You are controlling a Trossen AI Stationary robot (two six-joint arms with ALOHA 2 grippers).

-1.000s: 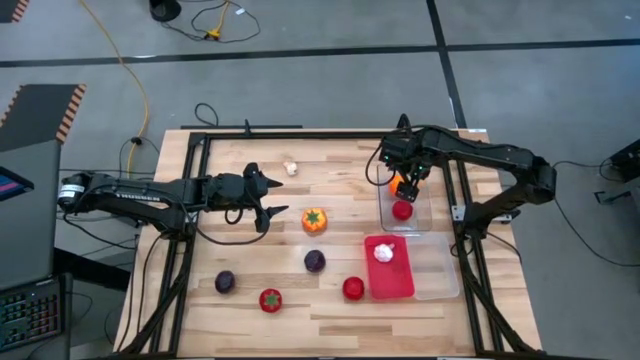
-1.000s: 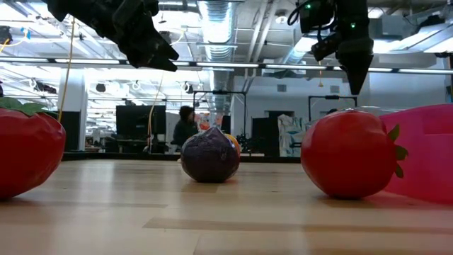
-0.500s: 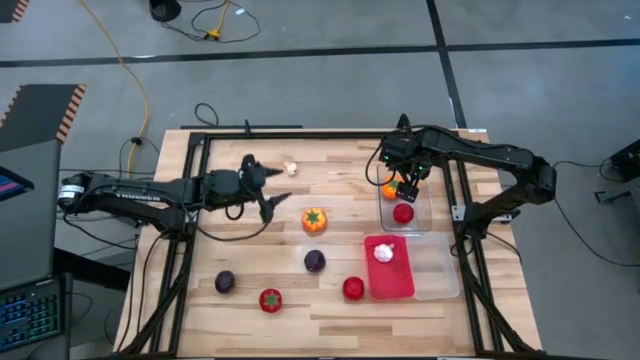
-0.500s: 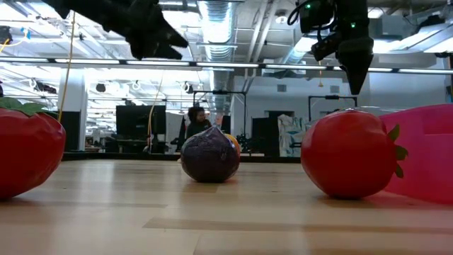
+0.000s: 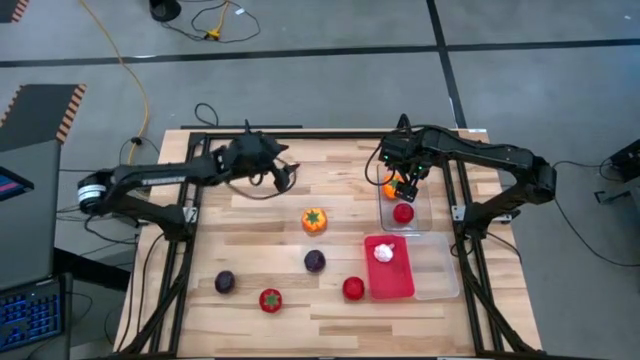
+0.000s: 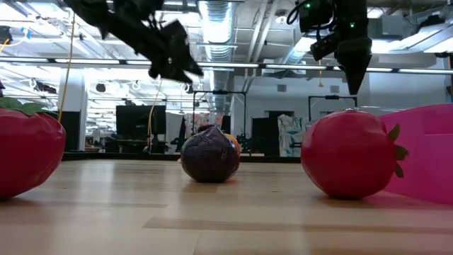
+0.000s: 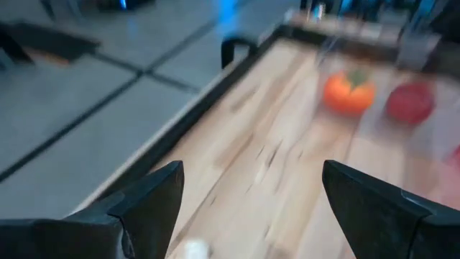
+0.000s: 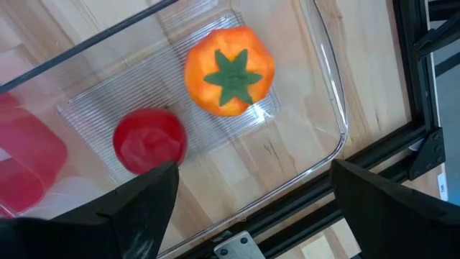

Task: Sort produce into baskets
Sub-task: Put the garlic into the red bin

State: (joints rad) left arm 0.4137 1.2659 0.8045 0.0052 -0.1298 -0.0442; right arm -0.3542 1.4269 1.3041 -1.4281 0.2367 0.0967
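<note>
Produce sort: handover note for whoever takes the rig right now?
Left hand: open, empty, raised over the table's far edge by the garlic bulb.
Right hand: open, empty, above the clear tray.
Done: orange piece and red piece in that clear tray; one garlic in the red tray.
Left on the table: orange piece, two purple balls, two red pieces, plus the far garlic.
</note>
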